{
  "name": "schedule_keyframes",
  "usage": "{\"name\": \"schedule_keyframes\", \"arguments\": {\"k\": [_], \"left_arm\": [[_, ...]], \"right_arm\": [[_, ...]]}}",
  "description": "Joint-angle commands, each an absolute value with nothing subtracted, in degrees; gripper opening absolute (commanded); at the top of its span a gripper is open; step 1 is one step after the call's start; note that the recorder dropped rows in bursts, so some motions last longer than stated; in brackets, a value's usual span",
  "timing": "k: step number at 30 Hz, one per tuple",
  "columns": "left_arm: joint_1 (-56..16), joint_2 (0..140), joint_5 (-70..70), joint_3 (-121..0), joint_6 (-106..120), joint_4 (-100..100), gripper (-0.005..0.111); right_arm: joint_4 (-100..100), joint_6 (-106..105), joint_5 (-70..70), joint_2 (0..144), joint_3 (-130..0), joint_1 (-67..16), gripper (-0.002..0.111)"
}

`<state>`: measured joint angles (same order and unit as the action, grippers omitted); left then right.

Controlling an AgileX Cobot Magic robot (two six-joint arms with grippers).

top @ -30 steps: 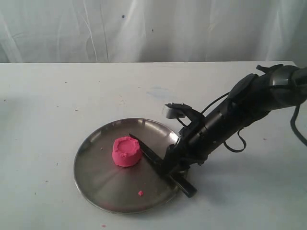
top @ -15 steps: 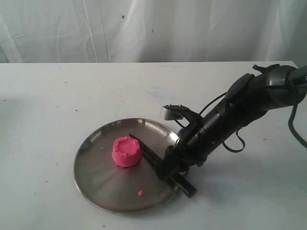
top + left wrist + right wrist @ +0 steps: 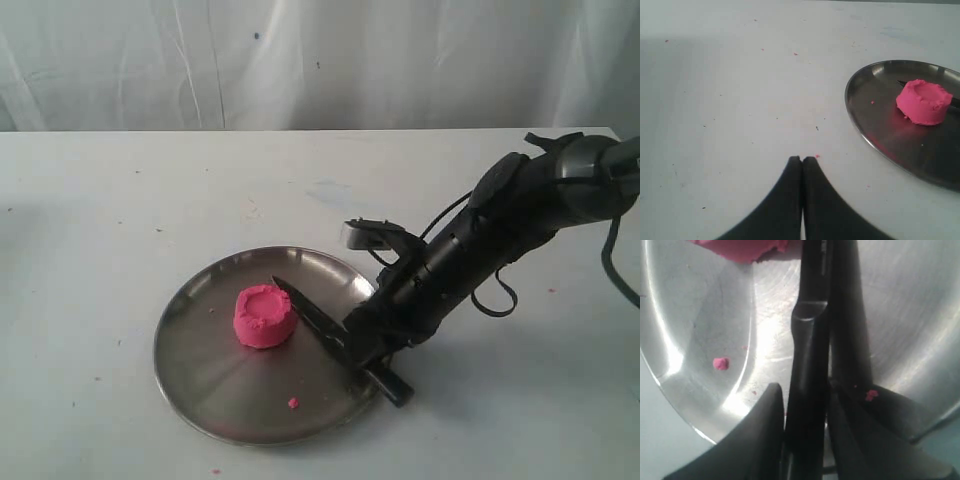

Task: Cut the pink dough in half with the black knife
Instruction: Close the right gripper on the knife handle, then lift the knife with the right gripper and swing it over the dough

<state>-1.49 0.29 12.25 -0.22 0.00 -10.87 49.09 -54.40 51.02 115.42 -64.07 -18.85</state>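
The pink dough is one stubby cylinder with a dented top, standing left of centre on the steel plate. My right gripper is closing on the black knife near the plate's right rim. The blade points toward the dough and runs just beside its right side. The right wrist view shows the black knife between the closing fingers, with the pink dough at the frame edge. My left gripper is shut and empty over bare table, apart from the pink dough.
A tiny pink crumb lies near the plate's front rim, and the crumb also shows in the right wrist view. Small pink specks dot the white table. A white curtain hangs behind the table. The right arm's cable loops beside the plate.
The right gripper has shifted slightly and the knife's blade has tilted up a little beside the dough. The dough and plate have not moved.
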Motion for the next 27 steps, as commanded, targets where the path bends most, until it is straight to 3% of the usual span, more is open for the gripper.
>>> {"name": "schedule_keyframes", "arguments": {"k": [1,9,27], "left_arm": [[-1.4,0.0,12.1,0.0,0.0,-11.2,0.0],[-1.4,0.0,12.1,0.0,0.0,-11.2,0.0],[-1.4,0.0,12.1,0.0,0.0,-11.2,0.0]], "right_arm": [[48.1,-53.7,50.0,115.5,-64.1,-19.0,0.024],[53.6,-53.8,49.7,115.3,-64.9,-19.0,0.008],[53.8,-53.9,44.8,108.1,-64.4,-18.8,0.007]]}}
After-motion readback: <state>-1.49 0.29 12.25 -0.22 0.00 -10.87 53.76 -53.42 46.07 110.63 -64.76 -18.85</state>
